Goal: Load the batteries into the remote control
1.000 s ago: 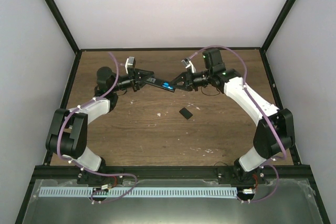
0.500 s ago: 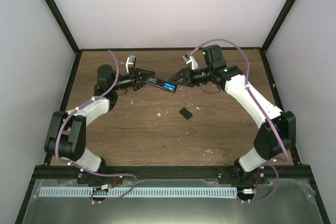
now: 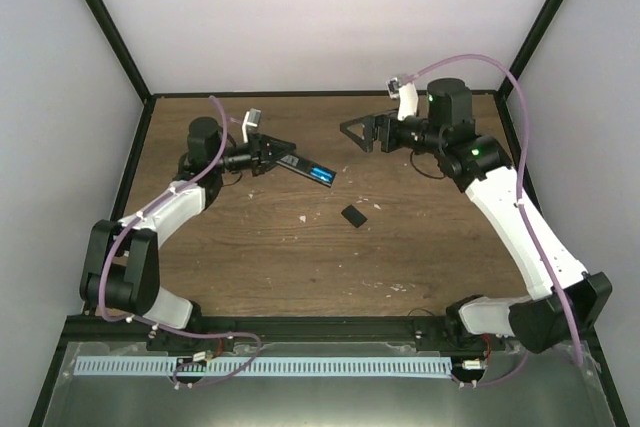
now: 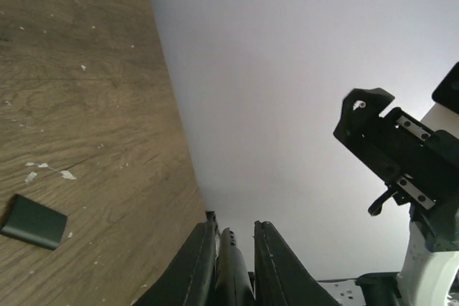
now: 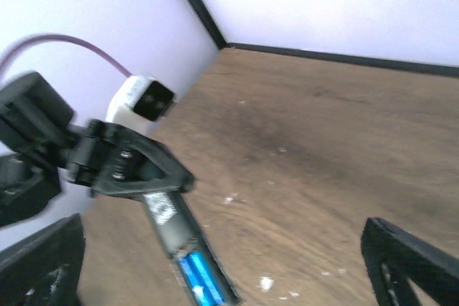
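Top external shows blue cylindrical batteries (image 3: 321,174) in slim black remote control (image 3: 298,162).

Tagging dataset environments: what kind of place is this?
Likely a lab robot test cell: wood-grain table boxed in by plain white panels on a black frame, left arm and right arm bolted at its near edge.

Overhead and wrists, likely sharing remote (image 3: 308,168).

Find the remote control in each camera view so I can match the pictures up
Top external: remote control left of centre, in the left claw.
Left wrist: remote control bottom centre, edge-on between the fingers.
Right wrist: remote control lower left, batteries showing.
Shared landmark: left claw gripping it.
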